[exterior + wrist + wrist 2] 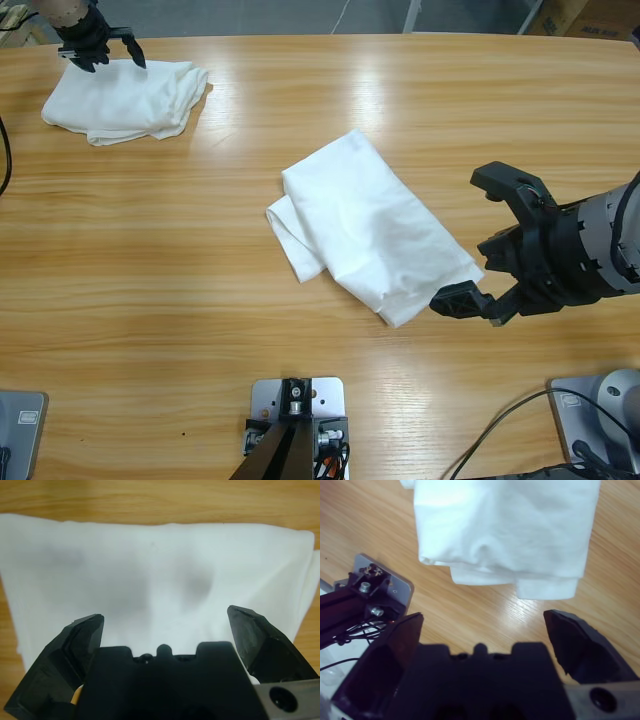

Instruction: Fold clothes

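A folded white T-shirt (372, 225) is seen at table centre, the right gripper (487, 245) spread empty at its 4 o'clock; at 10 o'clock, a second folded T-shirt (128, 100) is overhung by the released left gripper (102, 47); chest lettering is hidden.

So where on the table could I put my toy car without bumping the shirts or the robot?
Bare wood runs along the near left of the table, below the far-left folded shirt and left of the middle shirt. The far stretch between both shirts is free too. It is clear of the left gripper and the right gripper.
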